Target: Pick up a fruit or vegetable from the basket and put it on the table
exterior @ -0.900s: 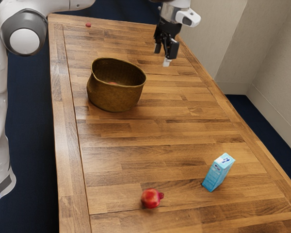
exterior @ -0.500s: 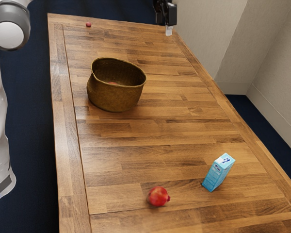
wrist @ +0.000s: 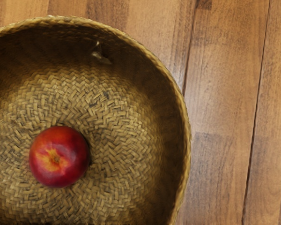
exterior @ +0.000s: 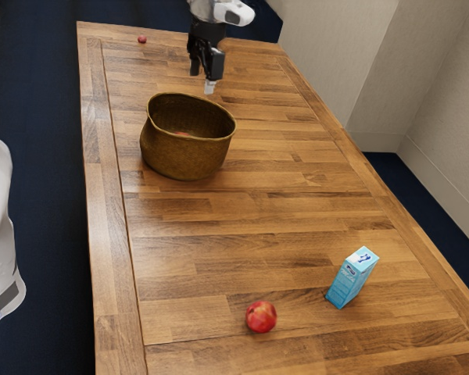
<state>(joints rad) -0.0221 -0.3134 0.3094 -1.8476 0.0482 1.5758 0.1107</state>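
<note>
My gripper (exterior: 202, 81) hangs above the table behind the woven basket (exterior: 181, 158), its fingers apart and nothing between them. Inside the basket, only the top of a red fruit (exterior: 184, 133) can be made out from the side. The wrist view looks down into the basket (wrist: 126, 136), where a red nectarine-like fruit (wrist: 59, 156) rests on the woven bottom, apart from the wall. Another round red fruit (exterior: 261, 316) lies on the wooden table (exterior: 242, 211), close to the exterior view's lower edge.
A light blue carton (exterior: 352, 277) stands upright to the exterior view's right of the loose fruit. A small red item (exterior: 142, 39) lies at the table's far end. The basket's high rim (wrist: 183, 112) rises around the fruit inside.
My gripper first went toward the table's far end, then came back toward the exterior view's left, nearer the basket. The loose fruit has rolled slightly toward the exterior view's right.
</note>
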